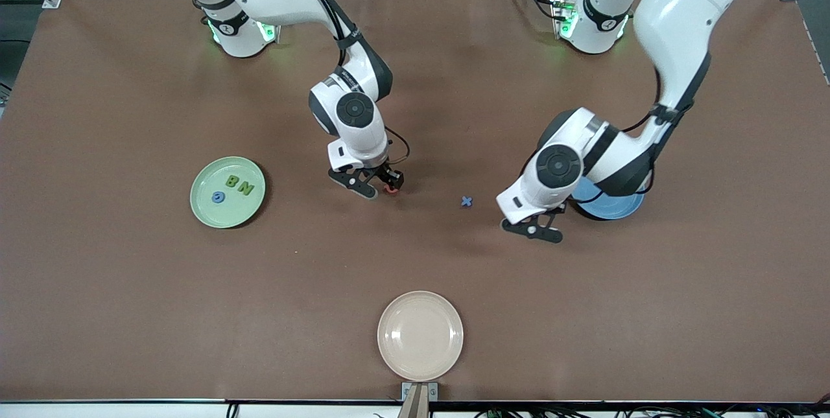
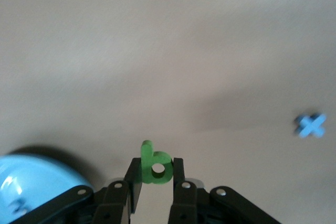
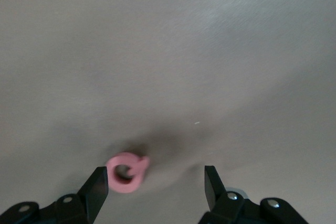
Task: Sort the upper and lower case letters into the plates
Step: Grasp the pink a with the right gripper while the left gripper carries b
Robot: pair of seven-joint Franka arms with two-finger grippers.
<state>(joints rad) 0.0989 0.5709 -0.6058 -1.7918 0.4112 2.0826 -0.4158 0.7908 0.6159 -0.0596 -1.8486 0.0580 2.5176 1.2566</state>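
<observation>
My left gripper (image 2: 156,176) is shut on a small green lowercase b (image 2: 156,166), which stands upright between its pads. It hangs low over the table (image 1: 533,229), beside the blue plate (image 1: 613,209) that the left arm partly covers; the wrist view also shows this blue plate (image 2: 31,182). A small blue x (image 1: 467,201) lies between the two grippers, and it shows as the blue x (image 2: 310,125) in the left wrist view. My right gripper (image 3: 156,187) is open, low over a pink letter (image 3: 126,171) that lies close to one finger. The pale green plate (image 1: 206,210) holds a green B, a green N and a blue ring-shaped letter.
A cream-beige plate (image 1: 420,335) sits near the table's front edge, nearer to the camera than both grippers. The brown table cover (image 1: 130,288) stretches wide around the plates.
</observation>
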